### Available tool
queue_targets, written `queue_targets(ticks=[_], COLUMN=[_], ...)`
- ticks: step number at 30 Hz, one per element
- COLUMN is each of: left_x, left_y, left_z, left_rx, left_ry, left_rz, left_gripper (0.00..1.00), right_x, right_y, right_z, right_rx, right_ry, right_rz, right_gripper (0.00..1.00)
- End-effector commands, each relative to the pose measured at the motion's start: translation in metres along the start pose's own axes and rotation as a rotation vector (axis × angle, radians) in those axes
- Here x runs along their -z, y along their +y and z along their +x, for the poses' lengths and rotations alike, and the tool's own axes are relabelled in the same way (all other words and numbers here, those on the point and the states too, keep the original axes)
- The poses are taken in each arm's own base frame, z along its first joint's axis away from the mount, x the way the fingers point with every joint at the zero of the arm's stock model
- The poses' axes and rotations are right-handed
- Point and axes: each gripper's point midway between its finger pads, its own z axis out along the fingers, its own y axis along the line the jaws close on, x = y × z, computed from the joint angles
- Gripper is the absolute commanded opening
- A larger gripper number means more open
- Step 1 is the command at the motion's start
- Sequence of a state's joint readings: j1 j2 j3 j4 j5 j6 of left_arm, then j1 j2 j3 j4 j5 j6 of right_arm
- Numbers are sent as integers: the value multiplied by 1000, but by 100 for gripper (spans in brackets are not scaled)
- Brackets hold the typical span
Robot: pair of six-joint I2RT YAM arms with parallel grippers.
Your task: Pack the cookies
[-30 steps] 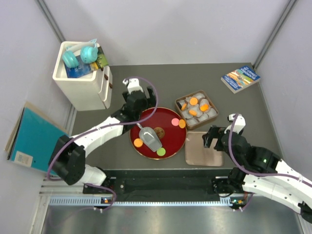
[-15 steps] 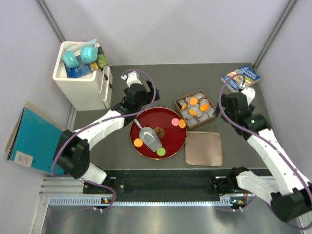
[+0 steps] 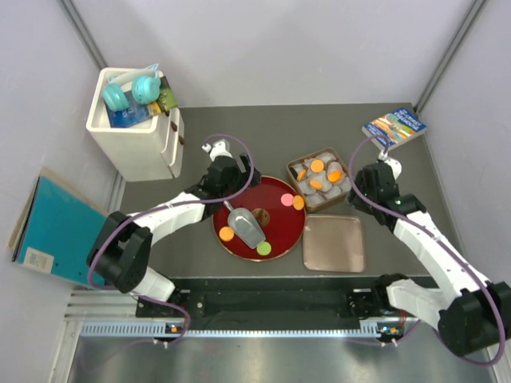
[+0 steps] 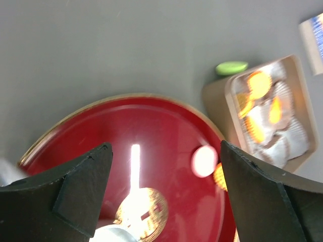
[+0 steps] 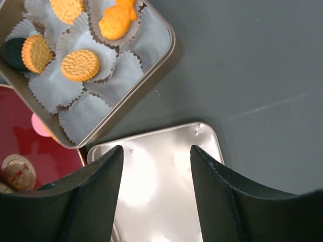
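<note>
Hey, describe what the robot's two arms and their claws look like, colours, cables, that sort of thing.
Both arms are built alike: the left arm and the right arm have white tubular links with black joints. A thin purple cable loops along each. The left claw and the right claw each have two broad, matte black fingers.

Upper centre: bare desk (image 3: 271, 136), open passage. Bin (image 3: 136, 128) blocks upper left; book (image 3: 394, 128) upper right. Centre crowded: plate (image 3: 283, 229) carrying scoop (image 3: 246, 226), cookies (image 3: 227, 234); tin (image 3: 307, 157) just right of it; lid (image 3: 334, 243) below tin, narrow gaps.
</note>
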State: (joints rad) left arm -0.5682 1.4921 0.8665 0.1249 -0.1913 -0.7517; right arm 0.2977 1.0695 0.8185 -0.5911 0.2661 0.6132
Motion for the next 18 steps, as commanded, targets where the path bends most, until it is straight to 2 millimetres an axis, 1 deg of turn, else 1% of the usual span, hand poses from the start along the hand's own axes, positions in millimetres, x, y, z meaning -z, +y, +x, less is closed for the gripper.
queue_targets(ticks=[1, 2, 3, 4, 5, 6, 7, 9, 10, 11, 13, 16, 18], left_x=[8, 5, 4, 2, -2, -5, -10, -14, -17, -18, -17, -20, -20], left_y=[4, 9, 11, 11, 10, 12, 8, 8, 3, 3, 0, 0, -2], left_z=[-2, 2, 3, 4, 4, 5, 2, 3, -1, -2, -4, 0, 0], left_rx=[0, -5, -14, -20, -24, -29, -31, -51, -53, -55, -53, -49, -46], left_ry=[-18, -10, -9, -6, -5, -2, -3, 19, 15, 14, 5, 13, 18], left_rz=[-12, -26, -33, -34, -37, -48, -49, -60, -56, -57, -43, -40, -35], left_gripper=[91, 90, 88, 87, 85, 81, 79, 73, 68, 63, 46, 43, 44], right_x=[18, 20, 26, 26, 29, 33, 35, 40, 40, 40, 38, 27, 20], right_y=[17, 18, 21, 19, 20, 18, 17, 11, 9, 4, -1, -15, -30], right_z=[-16, -13, -12, -6, -4, 0, 1, 4, 6, 9, 13, 24, 33], right_rx=[-84, -83, -86, -86, -88, -94, -100, -99, -95, -91, -86, -77, -66], right_ry=[-108, -105, -107, -101, -104, -113, -124, -133, -130, -121, -111, -74, -36], right_rz=[-140, -152, -190, -199, -214, -236, -244, -237, -231, -213, -190, -103, -14], right_gripper=[55, 57, 60, 61, 62, 62, 62, 61, 61, 60, 58, 57, 57])
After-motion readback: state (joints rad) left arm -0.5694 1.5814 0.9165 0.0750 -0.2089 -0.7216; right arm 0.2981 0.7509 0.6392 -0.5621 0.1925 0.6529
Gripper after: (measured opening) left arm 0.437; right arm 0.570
